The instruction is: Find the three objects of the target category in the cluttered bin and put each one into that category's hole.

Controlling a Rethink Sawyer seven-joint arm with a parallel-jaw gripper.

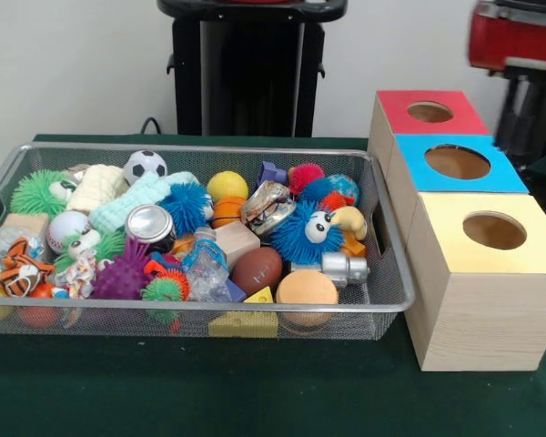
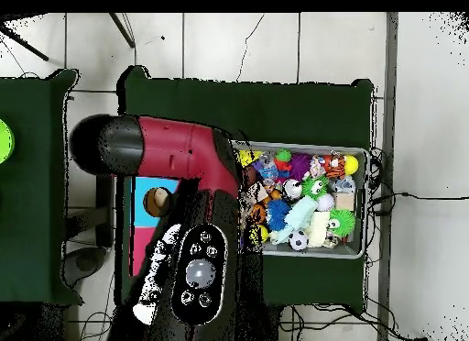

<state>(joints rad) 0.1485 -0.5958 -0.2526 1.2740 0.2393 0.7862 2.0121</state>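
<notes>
A wire mesh bin (image 1: 387, 300) sits on the green-covered bench (image 1: 255, 391), its long axis running left to right in the front view, and it is piled full of small toys and odds. To its right stand three wooden boxes in a row that runs from near to far: the near one with a yellow top (image 1: 455, 228), the middle one with a blue top (image 1: 500, 173), the far one with a red top (image 1: 396, 114), each top cut with one round hole. In the bin, a small brown football (image 1: 257, 269) lies near the front wall with its long axis tilted, pointing up to the right; a light orange cylinder (image 1: 307, 288) rests just beside it against the front mesh. A silver can (image 1: 150, 226) lies on its side with its round end facing the camera, and a crushed can (image 1: 267, 208) lies further back near the middle. A soccer ball (image 1: 146, 166) sits at the far wall, a yellow ball (image 1: 227, 186) right of it, a baseball (image 1: 66, 228) toward the left. A blue fuzzy creature with googly eyes (image 1: 302, 232) sits right of centre, a striped tiger toy (image 1: 20, 269) at the left end, and a yellow wedge block (image 1: 259, 296) at the front. No writing can be read on anything. In the overhead view the red and black arm (image 2: 174, 149) crosses over the boxes and the bin's nearer end; the claw is hidden beneath it, so I cannot tell how far it is open or whether it holds anything.
</notes>
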